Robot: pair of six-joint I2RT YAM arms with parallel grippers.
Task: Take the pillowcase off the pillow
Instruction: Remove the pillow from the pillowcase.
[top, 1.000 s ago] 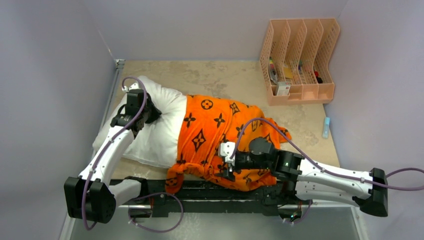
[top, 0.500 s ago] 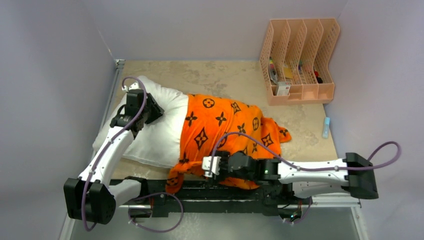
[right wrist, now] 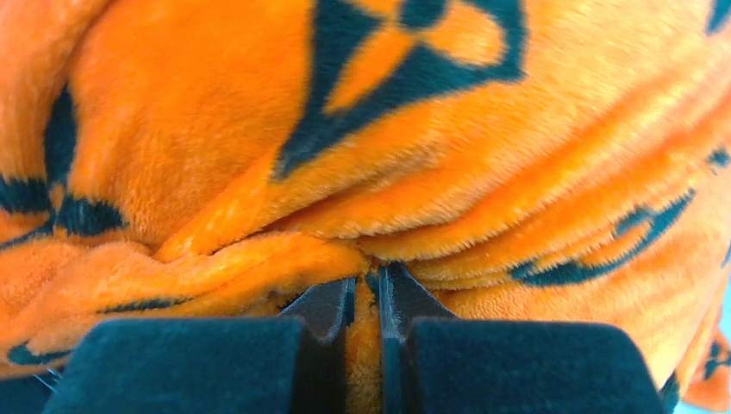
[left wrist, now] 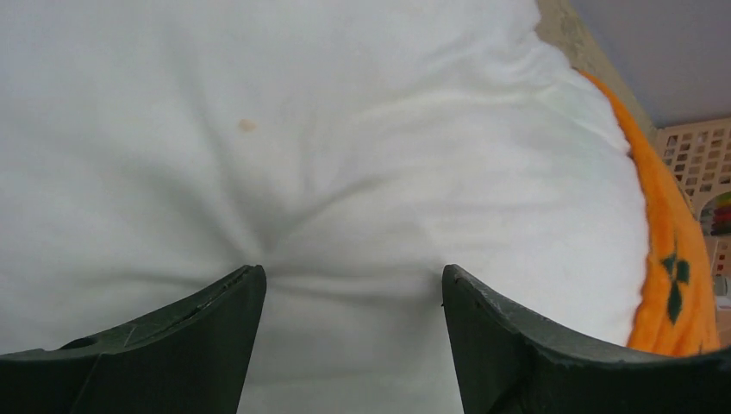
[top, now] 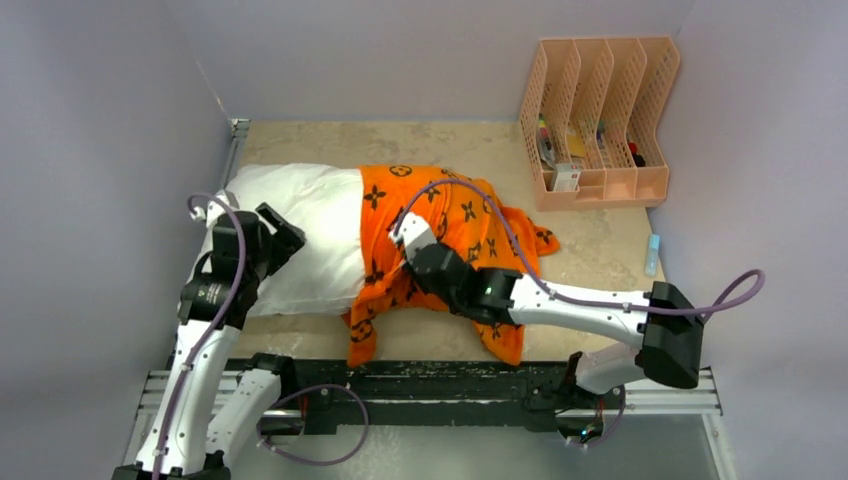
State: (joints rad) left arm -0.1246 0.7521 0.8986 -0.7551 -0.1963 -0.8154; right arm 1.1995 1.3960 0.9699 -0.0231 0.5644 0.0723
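The white pillow (top: 300,225) lies across the table's left half, its right part inside the orange pillowcase (top: 460,215) with black motifs. My left gripper (top: 280,238) is at the pillow's bare left end. In the left wrist view it (left wrist: 349,280) stands open, its fingertips (left wrist: 246,289) just off the creased white pillow (left wrist: 345,129), and the pillowcase edge (left wrist: 668,259) shows at the right. My right gripper (top: 405,232) sits on the pillowcase near its open edge. In the right wrist view it (right wrist: 366,293) is shut on a fold of the plush pillowcase (right wrist: 345,129).
A peach file rack (top: 600,120) holding small items stands at the back right. A small light-blue object (top: 652,254) lies by the right wall. Grey walls close in the left, back and right. The arms' black rail (top: 430,385) runs along the near edge.
My left gripper opened, let go of the pillow and drew back toward the near left. My right gripper moved up the pillowcase and shut on a fold. Pillow and pillowcase shifted farther back.
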